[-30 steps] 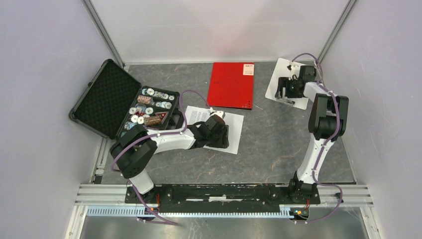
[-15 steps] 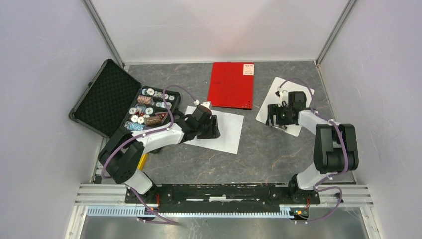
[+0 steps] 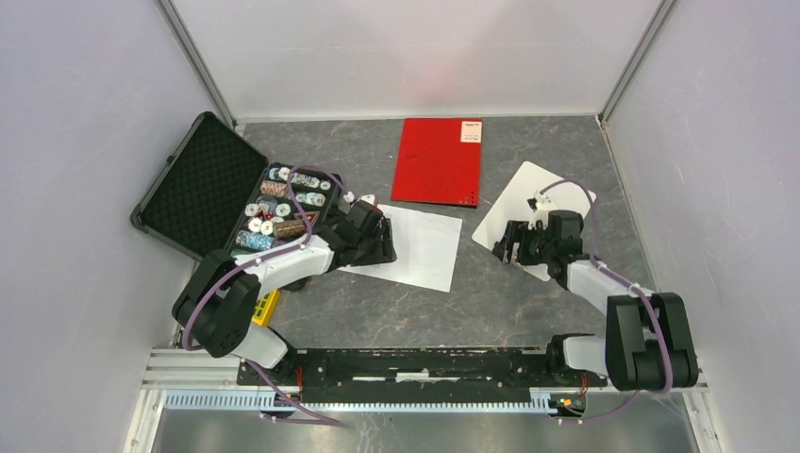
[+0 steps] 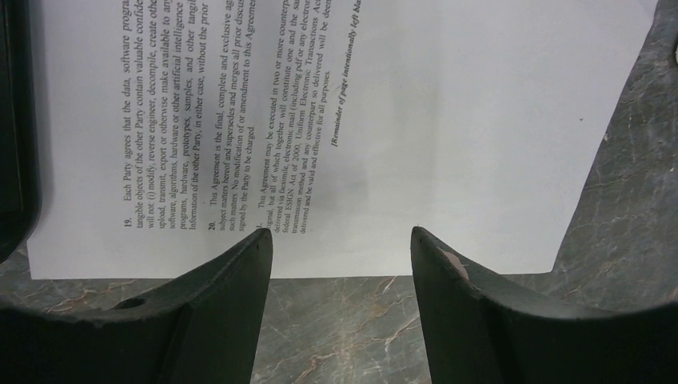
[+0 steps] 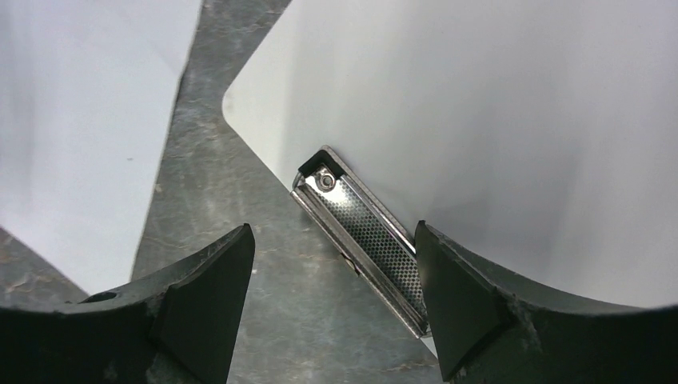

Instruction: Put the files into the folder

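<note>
A: Where do the files (image 4: 416, 120) lie?
B: Flat, mid-way across the bench (image 3: 528, 311), with the left pincer (image 4: 340, 236) spread wide over one edge. The folder (image 3: 437, 160) is closed at the far edge. The right pincer (image 5: 332, 234), equally wide, is above the clip (image 5: 368, 232) of the clipboard (image 5: 520, 104).

Narrow gaps between files (image 3: 420, 247), folder (image 3: 437, 161), clipboard (image 3: 533, 198); chip case (image 3: 203, 184) blocks left; near-side table (image 3: 472, 302) bare.

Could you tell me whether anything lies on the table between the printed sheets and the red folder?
Nothing visible does: only bare table separates the sheets from the folder. The clipboard lies off to the right, the chip case to the left. The folder lies closed.
</note>
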Tool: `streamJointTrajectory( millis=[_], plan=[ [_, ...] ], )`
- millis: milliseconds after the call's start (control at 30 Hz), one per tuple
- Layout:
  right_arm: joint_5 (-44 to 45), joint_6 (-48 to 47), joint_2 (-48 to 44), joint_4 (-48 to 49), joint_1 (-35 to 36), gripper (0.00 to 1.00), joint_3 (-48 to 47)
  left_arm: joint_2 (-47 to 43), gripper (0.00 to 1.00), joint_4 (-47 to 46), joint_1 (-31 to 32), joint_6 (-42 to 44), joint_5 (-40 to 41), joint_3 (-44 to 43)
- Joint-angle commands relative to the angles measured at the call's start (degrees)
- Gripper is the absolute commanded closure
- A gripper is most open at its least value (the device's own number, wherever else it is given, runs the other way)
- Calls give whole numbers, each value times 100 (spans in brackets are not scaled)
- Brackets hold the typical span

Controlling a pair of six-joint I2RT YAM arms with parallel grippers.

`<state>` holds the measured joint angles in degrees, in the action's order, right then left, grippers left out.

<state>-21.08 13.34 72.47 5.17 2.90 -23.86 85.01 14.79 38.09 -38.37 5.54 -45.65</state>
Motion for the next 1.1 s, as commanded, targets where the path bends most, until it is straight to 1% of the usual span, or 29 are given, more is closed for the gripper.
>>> streamJointTrajectory(
  millis=[0,133,200,300,367,500,633,767,900,1067],
  plan=[
    [-686,962,-324,181,64,21,815,-214,29,135,-125,247,21,56],
    [-1089,1509,-969,598,68,21,1286,-306,29,161,-159,283,26,34],
    [-976,1500,-1267,408,68,21,1192,-288,30,214,-202,397,-51,-78],
    [-796,1416,-1583,140,77,20,939,-212,28,527,-304,584,93,-373],
    [-705,1469,-1786,136,163,18,857,-165,27,718,-362,701,253,-513],
    [-345,1739,-2135,437,473,10,902,-30,25,799,-406,805,519,-611],
    [-196,1819,-2053,623,717,9,866,266,25,688,-394,823,256,-647],
    [-242,1610,-1846,574,904,9,742,509,27,584,-390,651,168,-542],
    [-332,1312,-1784,493,951,9,726,451,29,481,-298,494,90,-339],
    [-181,747,-1790,-10,958,9,609,193,29,462,-172,233,-154,-24]
  ],
)
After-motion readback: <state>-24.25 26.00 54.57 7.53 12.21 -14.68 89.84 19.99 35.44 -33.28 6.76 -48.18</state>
